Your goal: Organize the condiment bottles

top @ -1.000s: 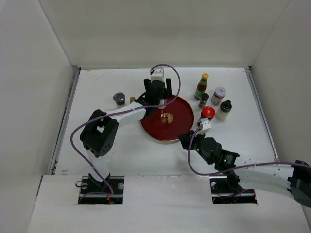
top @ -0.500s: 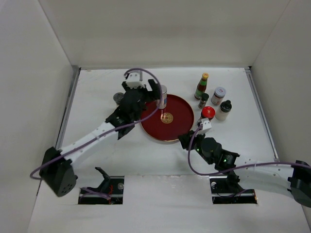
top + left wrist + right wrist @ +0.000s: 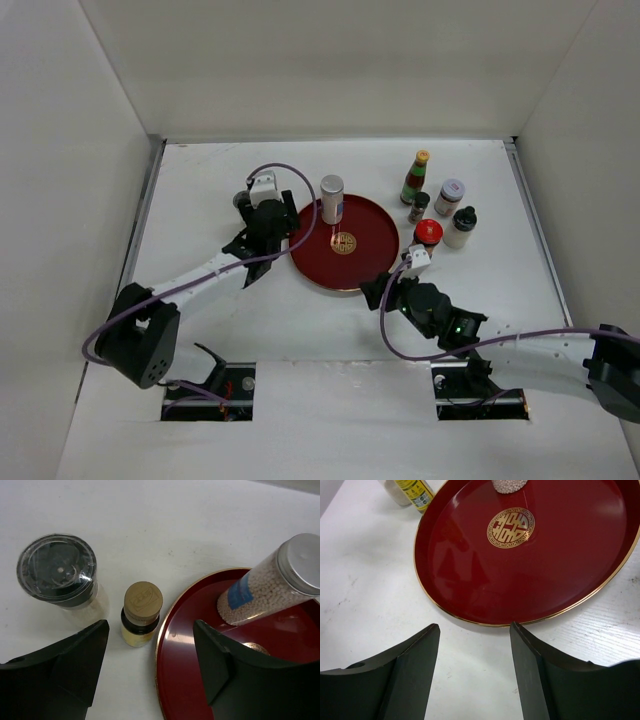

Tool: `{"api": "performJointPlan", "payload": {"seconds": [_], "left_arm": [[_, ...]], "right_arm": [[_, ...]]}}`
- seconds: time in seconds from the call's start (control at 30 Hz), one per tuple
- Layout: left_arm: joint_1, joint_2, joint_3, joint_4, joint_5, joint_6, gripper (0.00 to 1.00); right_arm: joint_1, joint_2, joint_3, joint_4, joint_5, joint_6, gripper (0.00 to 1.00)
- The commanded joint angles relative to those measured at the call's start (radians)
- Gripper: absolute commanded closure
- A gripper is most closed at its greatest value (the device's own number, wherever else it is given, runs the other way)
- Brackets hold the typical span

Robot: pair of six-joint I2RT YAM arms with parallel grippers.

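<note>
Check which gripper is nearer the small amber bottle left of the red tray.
Left. The left gripper hangs open right over the amber bottle. The right gripper, also open, sits at the red tray near rim, across the tray from the bottle.

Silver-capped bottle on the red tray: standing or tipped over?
Upright: the silver-capped bottle stands base-down on the red tray, cap on top.
</note>
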Motion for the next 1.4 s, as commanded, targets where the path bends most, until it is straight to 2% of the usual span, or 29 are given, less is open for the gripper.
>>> {"api": "performJointPlan", "payload": {"seconds": [0.0,0.27,0.5,0.57,0.63,0.83,0.93,1.13,1.37], "left_arm": [[0.024,0.024,0.075,0.042,0.006,0.002,0.34],[0.062,0.103,0.114,0.045,0.013,0.003,0.42],[0.07,0.147,0.143,0.049,0.021,0.008,0.66],[0.07,0.128,0.138,0.049,0.016,0.008,0.75],[0.058,0.086,0.131,0.049,0.004,0.013,0.79],[-0.014,-0.07,0.138,0.039,-0.063,0.078,0.81],[-0.065,-0.1,0.157,0.039,-0.082,0.106,0.81],[-0.145,-0.005,0.201,0.079,-0.068,0.108,0.81],[-0.145,0.159,0.267,0.153,-0.019,0.112,0.81]], "right_arm": [[0.011,-0.005,0.001,0.068,-0.013,-0.006,0.35],[0.011,-0.014,-0.002,0.068,-0.016,-0.004,0.35],[0.011,-0.02,-0.003,0.068,-0.014,-0.006,0.35],[0.011,-0.02,-0.006,0.068,-0.016,-0.001,0.35],[0.011,-0.014,-0.005,0.068,-0.016,-0.001,0.36],[0.011,-0.005,-0.002,0.069,-0.016,-0.004,0.36],[0.011,-0.014,-0.002,0.071,-0.013,-0.004,0.36],[0.011,-0.022,-0.008,0.074,-0.014,-0.001,0.36],[0.009,-0.019,-0.008,0.075,-0.013,-0.003,0.36]]}}
